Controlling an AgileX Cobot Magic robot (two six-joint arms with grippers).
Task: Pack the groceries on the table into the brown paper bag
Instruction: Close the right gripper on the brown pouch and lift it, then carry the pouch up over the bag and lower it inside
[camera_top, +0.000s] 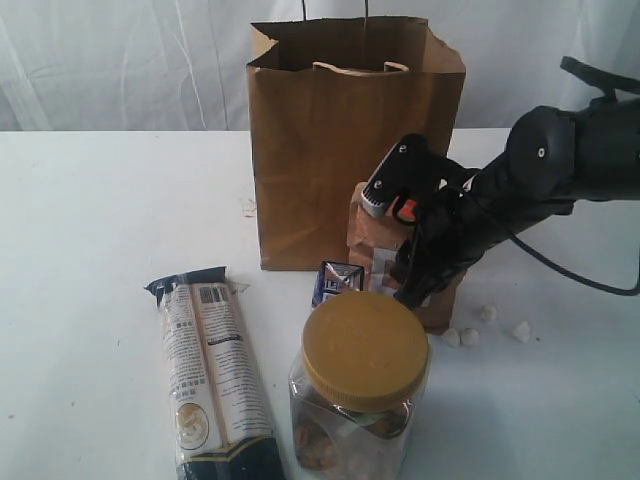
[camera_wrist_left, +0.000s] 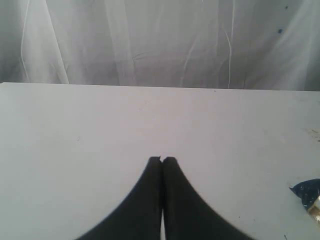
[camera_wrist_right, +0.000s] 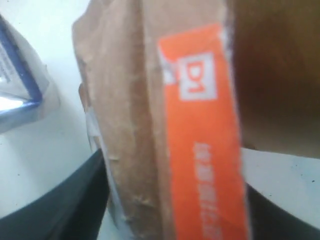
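Jaws of the right gripper (camera_top: 406, 292) flank the brown orange-labelled pouch (camera_wrist_right: 200, 150); whether pinching, cannot tell. Blue-white carton (camera_top: 335, 281) beside, brown paper bag (camera_top: 330, 150) behind; left gripper (camera_wrist_left: 162, 160) pressed together.

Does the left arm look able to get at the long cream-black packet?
Probably yes: the left hand hangs over bare table, with nothing showing between it and the packet. Its jaws are shut, so they must open first.

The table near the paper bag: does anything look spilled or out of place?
Yes. Several small white lumps lie loose on the table beside the brown pouch, like a spill; what they are is unclear. The paper bag's top rim looks ragged.
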